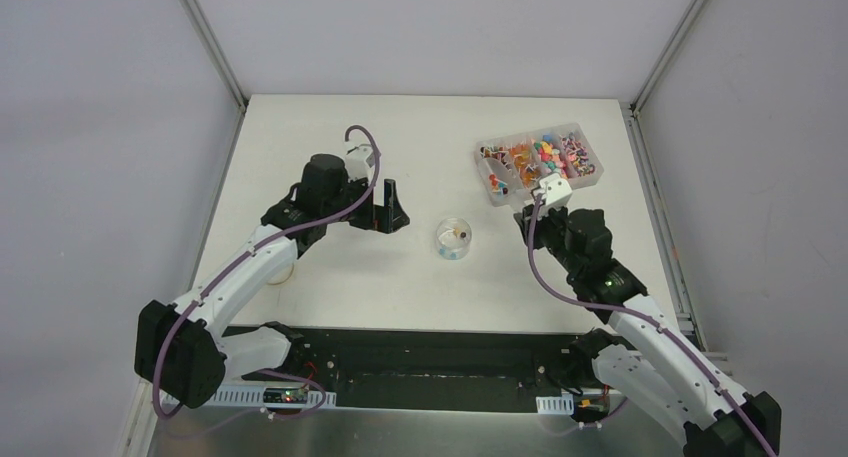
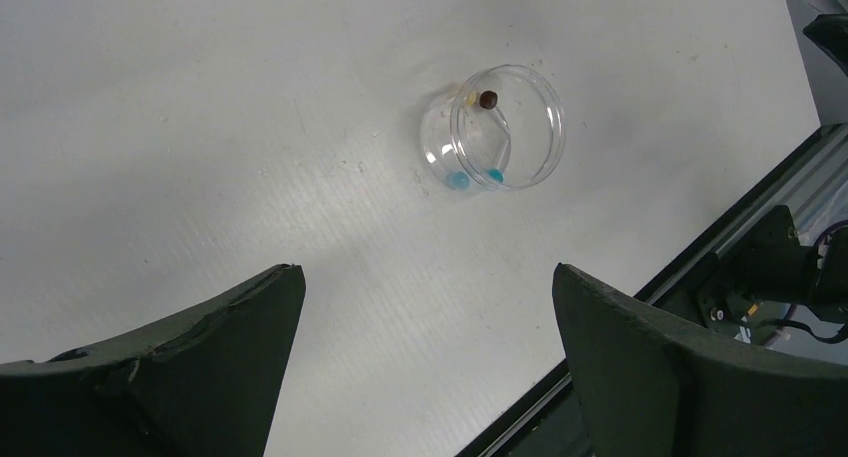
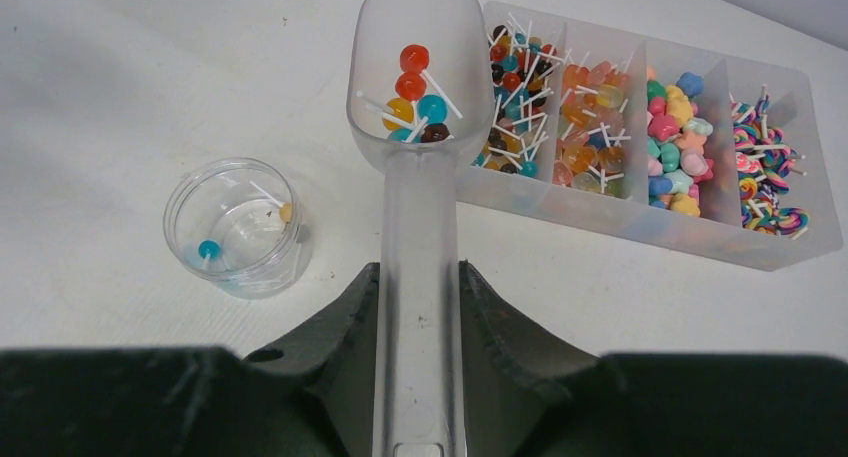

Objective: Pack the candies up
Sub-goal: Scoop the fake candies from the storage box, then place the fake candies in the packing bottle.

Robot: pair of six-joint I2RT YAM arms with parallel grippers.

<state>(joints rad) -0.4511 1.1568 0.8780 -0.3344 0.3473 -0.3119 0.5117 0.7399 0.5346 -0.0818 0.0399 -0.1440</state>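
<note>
The white table (image 1: 400,277) is the biggest thing here. Two arms reach over it from the near edge.

The left arm (image 1: 250,267) bends in toward the middle. The left claw (image 2: 420,307) has its two fingers far apart and holds nothing. It hangs over the bare table. The jar is to its right, well apart from it.

The right arm (image 1: 640,327) reaches up to the box. The right claw (image 3: 420,297) is clamped on the long handle of the scoop, one finger on each side.

The clear box (image 3: 700,232) sits at the far right of the table. It has four parts in a row, and each part is full of candies (image 3: 590,117). One part has dark and mixed lollipops, the next has orange ones, the next has soft-coloured lumps, and the last has swirly ones.

The clear scoop (image 3: 418,227) points away from the claw. Its bowl is at the end of the box that is nearer the jar. I cannot tell if it touches the box. A small pile of lollipops lies in the bowl: red, yellow, blue and brown.

The little round jar (image 3: 232,227) stands upright in the middle of the table, between the two claws and apart from the box. Only a few candies are in it. One is blue and one is brown.
</note>
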